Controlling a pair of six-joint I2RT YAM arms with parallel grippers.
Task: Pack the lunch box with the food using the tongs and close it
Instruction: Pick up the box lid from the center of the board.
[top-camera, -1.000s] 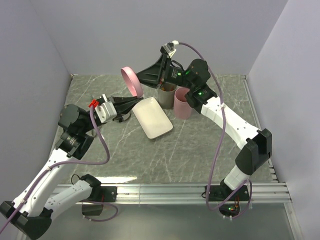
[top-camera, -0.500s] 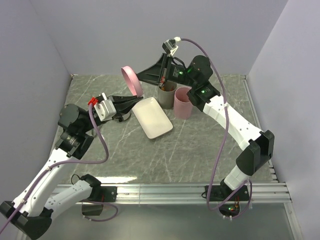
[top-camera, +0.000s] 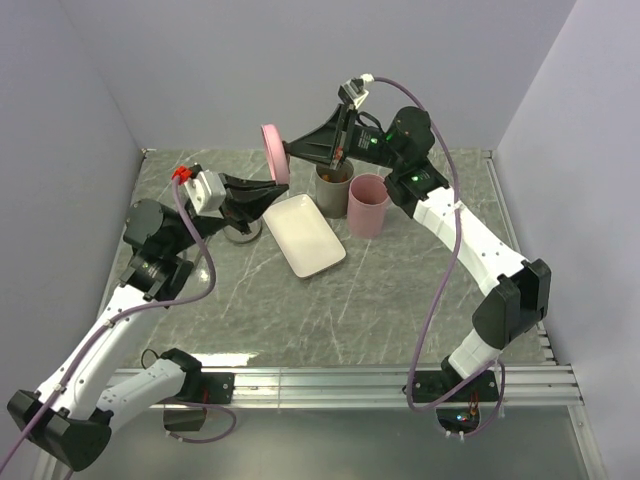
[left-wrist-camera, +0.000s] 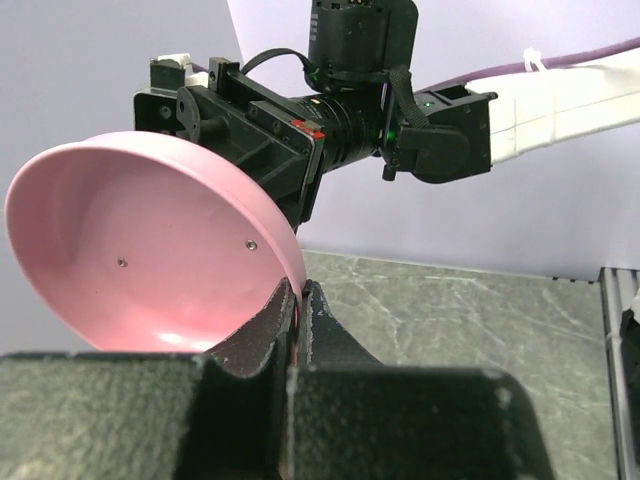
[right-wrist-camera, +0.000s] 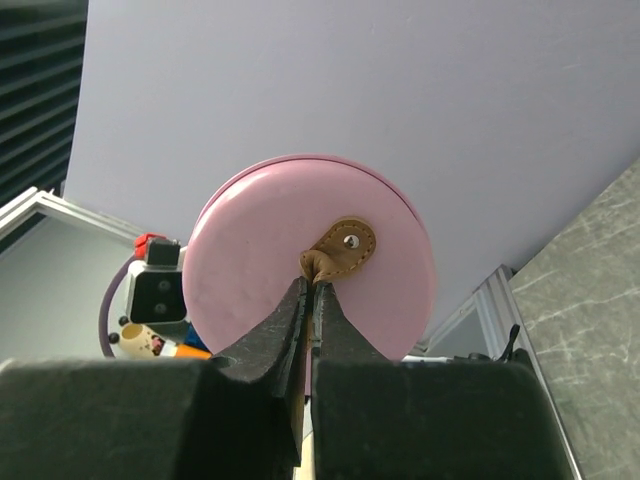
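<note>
A round pink lid (top-camera: 272, 155) with a brown strap handle (right-wrist-camera: 345, 248) hangs on edge above the table's back. My left gripper (top-camera: 275, 183) is shut on its lower rim (left-wrist-camera: 296, 285). My right gripper (top-camera: 290, 152) is shut on the strap, and the lid's top (right-wrist-camera: 260, 270) faces its camera. The lunch box, a dark grey canister (top-camera: 333, 190), stands open under the right wrist. Something brownish shows inside it, too small to name. A pink canister (top-camera: 366, 205) stands open beside it. The tongs are out of view.
A flat white tray (top-camera: 305, 235) lies bare between the arms, left of the canisters. A small round grey thing (top-camera: 240, 235) sits on the table under my left wrist. Walls close in at the back and on both sides.
The right gripper closed on the strap. The left wrist turned, so the pink lid shifted a little right and turned more on edge.
</note>
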